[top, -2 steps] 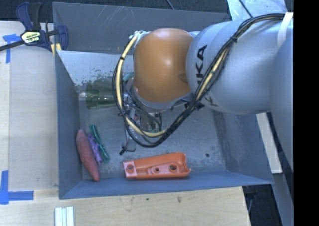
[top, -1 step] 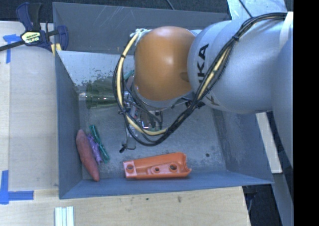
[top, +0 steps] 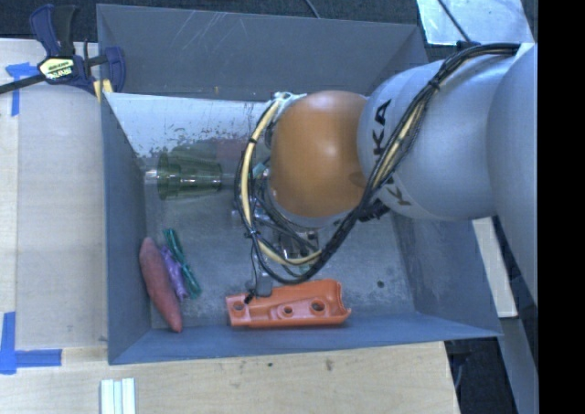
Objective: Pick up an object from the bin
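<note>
Orange plastic bracket [top: 288, 304] with three holes lies against the near wall of the grey metal bin [top: 123, 220], lower centre of the frame. The gripper [top: 261, 282] is just above the bracket's left end; how its jaws stand cannot be told. A pinkish-red sausage-shaped toy [top: 160, 286] and a teal-and-purple piece [top: 181, 264] lie lower left, and a green translucent cup [top: 190, 175] lies on its side further up.
</note>
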Motion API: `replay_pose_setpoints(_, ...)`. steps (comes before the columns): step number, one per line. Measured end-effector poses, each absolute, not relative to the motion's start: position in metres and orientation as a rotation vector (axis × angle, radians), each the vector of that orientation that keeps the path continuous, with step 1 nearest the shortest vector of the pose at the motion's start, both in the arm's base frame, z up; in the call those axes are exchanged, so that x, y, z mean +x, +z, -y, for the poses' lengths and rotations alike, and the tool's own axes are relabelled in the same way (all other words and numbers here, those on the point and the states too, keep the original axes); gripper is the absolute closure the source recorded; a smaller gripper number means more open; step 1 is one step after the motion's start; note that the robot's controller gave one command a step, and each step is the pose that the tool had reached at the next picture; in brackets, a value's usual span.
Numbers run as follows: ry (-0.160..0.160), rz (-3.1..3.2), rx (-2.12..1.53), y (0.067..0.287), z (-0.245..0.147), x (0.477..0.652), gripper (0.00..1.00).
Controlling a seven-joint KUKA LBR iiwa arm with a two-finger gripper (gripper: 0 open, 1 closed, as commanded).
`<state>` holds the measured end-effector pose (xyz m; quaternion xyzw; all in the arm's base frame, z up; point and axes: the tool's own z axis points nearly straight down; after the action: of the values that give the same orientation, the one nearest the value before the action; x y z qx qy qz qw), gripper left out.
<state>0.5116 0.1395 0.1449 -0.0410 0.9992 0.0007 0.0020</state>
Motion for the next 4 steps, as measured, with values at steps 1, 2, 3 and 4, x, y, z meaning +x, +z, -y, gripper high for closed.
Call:
replay_pose_setpoints(1,0.001,-3.144,-0.014,0.151,-0.098,0.485,0.00)
replay_pose_setpoints(2,0.002,-3.130,-0.179,0.133,-0.081,0.486,0.00)
replay_pose_setpoints(3,0.002,-3.138,-0.006,0.072,-0.079,0.487,0.00)
replay_pose_setpoints(4,0.001,-3.135,-0.118,0.066,-0.083,0.486,1.00)
